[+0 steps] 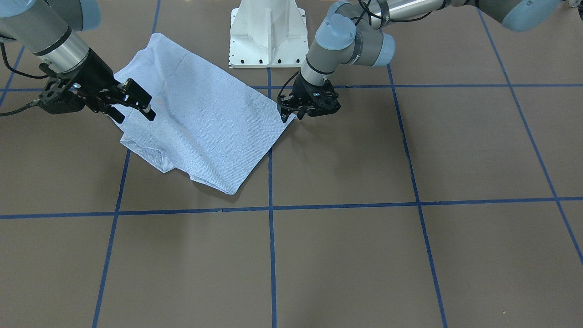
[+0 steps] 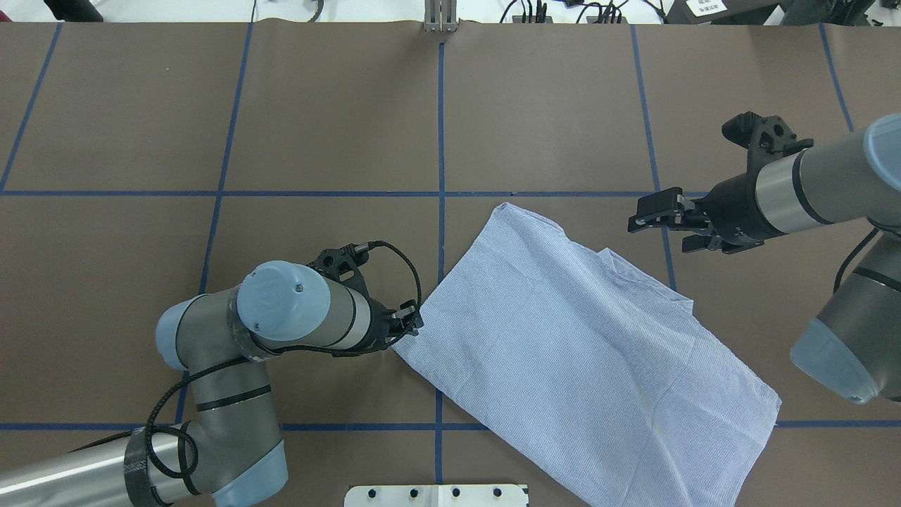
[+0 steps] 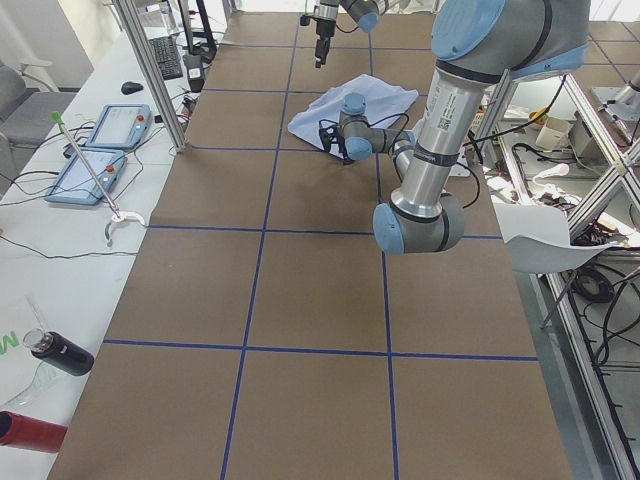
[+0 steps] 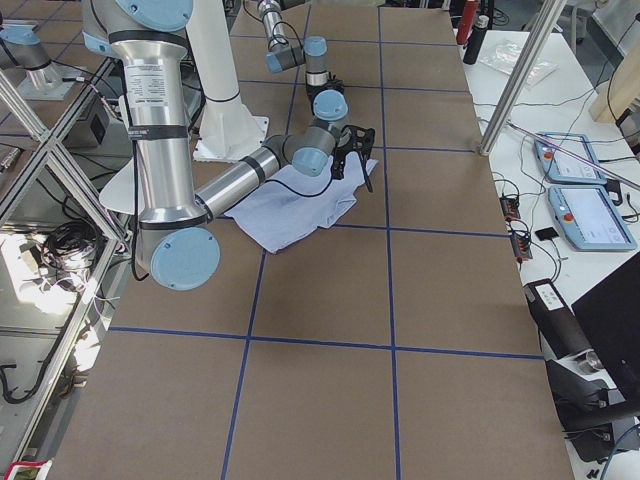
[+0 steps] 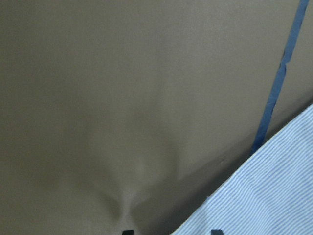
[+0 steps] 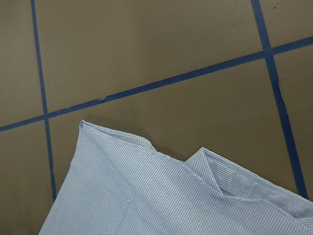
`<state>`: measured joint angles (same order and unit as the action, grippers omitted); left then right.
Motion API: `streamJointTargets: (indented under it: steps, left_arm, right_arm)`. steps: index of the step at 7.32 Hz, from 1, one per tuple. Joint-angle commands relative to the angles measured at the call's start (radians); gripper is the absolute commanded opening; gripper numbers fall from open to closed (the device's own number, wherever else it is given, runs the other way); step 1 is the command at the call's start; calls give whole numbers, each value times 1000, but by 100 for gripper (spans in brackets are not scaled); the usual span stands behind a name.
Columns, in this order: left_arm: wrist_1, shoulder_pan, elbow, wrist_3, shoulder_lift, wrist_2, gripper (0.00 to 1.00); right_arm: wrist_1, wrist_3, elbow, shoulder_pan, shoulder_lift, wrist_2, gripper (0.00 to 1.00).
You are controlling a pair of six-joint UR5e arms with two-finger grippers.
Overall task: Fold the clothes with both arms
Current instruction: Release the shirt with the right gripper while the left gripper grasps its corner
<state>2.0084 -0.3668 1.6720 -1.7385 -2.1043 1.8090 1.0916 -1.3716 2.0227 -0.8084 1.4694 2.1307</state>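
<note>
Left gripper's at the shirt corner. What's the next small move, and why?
Probably shut the left gripper on the shirt corner: it sits low there, open, with the cloth edge between its fingertips in the wrist view. The right gripper hangs open, raised.

Brown table [image 1: 364,273] with blue tape grid [image 1: 272,255], white side bench [image 3: 30,290], aluminium posts [image 3: 148,70], perhaps teach pendants [image 3: 122,125].

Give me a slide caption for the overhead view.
Left end effector at folded striped shirt's corner; right end effector open, raised nearby.
</note>
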Motion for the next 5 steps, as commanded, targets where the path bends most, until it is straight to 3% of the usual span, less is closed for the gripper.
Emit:
streamJointTargets:
  steps: [1,3,5]
  left_arm:
    - [0,0,-8,1,-8,4,47]
    - [-2,-3,2,1,-5,10,0]
    - [-32,-26,56,1,0,45,0]
  right_arm:
    - [1,0,-1,0,0,3,100]
    - [1,0,-1,0,0,3,100]
    - [-1,0,-1,-2,2,5,100]
